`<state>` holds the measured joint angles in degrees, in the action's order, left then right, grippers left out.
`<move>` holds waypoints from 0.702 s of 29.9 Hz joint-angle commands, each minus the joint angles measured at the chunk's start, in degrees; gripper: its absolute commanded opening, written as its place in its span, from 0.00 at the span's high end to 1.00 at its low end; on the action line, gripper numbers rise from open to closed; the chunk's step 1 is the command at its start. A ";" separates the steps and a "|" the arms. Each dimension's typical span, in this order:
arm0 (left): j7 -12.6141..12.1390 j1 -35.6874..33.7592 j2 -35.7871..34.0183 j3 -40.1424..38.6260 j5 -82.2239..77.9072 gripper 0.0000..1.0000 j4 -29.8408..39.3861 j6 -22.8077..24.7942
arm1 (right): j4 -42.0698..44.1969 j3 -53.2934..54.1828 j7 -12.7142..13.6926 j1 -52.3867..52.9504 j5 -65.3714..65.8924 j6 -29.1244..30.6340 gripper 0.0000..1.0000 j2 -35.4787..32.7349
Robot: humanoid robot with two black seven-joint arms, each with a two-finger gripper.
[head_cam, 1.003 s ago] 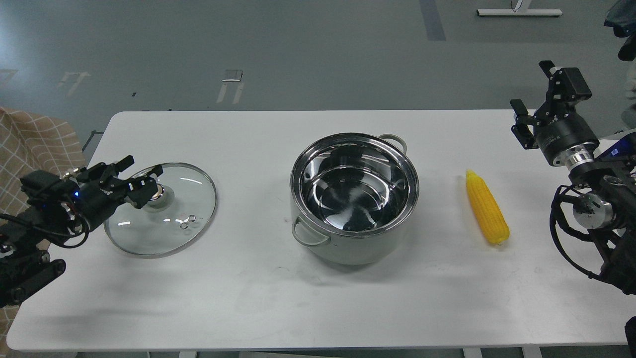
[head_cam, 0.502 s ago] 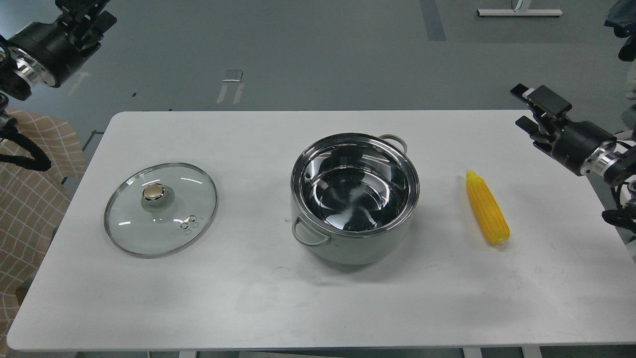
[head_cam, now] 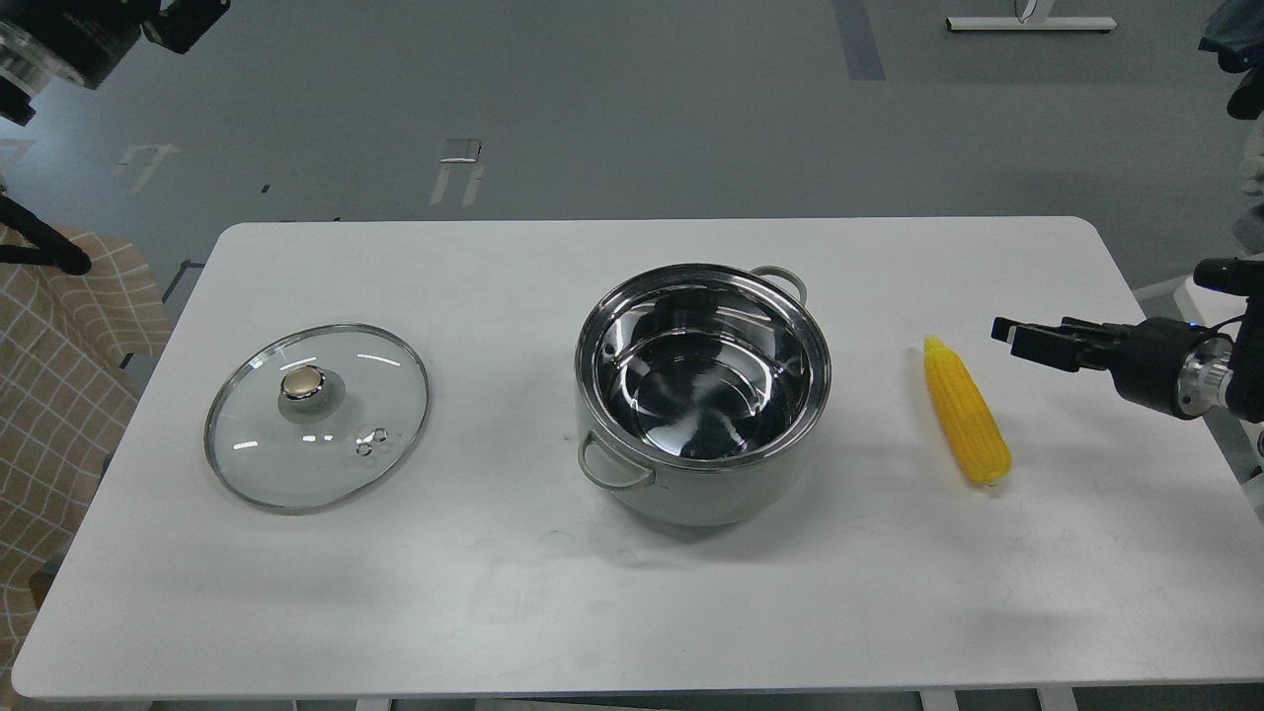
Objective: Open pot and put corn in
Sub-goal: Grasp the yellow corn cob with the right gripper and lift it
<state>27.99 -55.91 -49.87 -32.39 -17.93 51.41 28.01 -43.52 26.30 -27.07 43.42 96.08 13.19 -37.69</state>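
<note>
The pot (head_cam: pixel 703 393) stands uncovered at the table's middle, its shiny steel inside empty. The corn (head_cam: pixel 965 411) lies on the table to the pot's right, pointed end away from me. My right gripper (head_cam: pixel 1015 336) reaches in low from the right, fingers pointing left, open and empty, a short way right of the corn's pointed end and not touching it. My left gripper (head_cam: pixel 183 18) is raised at the top left corner, mostly cut off by the edge, far from the table.
The flat glass lid (head_cam: pixel 318 416) with its gold knob (head_cam: pixel 302 381) lies on the white table (head_cam: pixel 494 592) at the left. A checked cloth (head_cam: pixel 49 375) hangs beyond the table's left edge.
My left gripper let go of the lid's knob and rose to the top left corner. My right gripper came down and leftward towards the corn. Lid, pot and corn stayed put.
</note>
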 commanded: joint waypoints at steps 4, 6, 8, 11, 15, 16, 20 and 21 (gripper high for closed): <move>0.01 0.72 -0.40 -0.04 0.00 0.03 2.20 -0.01 | 4.84 -4.49 0.00 0.26 0.42 -1.06 0.00 4.38; 0.01 0.81 -0.40 -0.13 0.00 0.03 3.08 -0.01 | 5.72 -5.72 0.00 0.26 0.42 -1.06 0.00 6.31; 0.01 0.81 -0.31 -0.39 0.00 0.03 3.17 -0.01 | 7.73 -6.69 0.00 0.17 0.51 -1.15 0.01 7.98; 0.01 0.81 -0.31 -1.00 0.00 0.03 3.17 -0.01 | 9.23 -8.53 0.00 0.26 0.42 -2.02 0.07 9.56; 0.01 0.81 -0.31 -1.27 0.00 0.03 3.26 -0.01 | 9.24 -9.86 0.09 0.43 0.42 -2.64 0.21 11.33; 0.01 0.81 -0.31 -1.36 0.00 0.03 3.34 -0.01 | 9.24 -9.86 0.09 0.35 0.42 -2.73 0.42 12.02; 0.01 0.81 -0.31 -1.36 0.00 0.03 3.61 -0.01 | 9.06 -9.95 0.17 0.61 0.51 -2.73 0.84 11.68; 0.01 0.81 -0.31 -1.36 0.00 0.03 3.61 -0.01 | 8.97 -9.95 0.17 0.78 0.51 -2.73 0.86 11.59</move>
<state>28.00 -55.11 -50.19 -33.74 -17.92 54.94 28.00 -34.33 16.39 -26.89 43.89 96.51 10.45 -25.79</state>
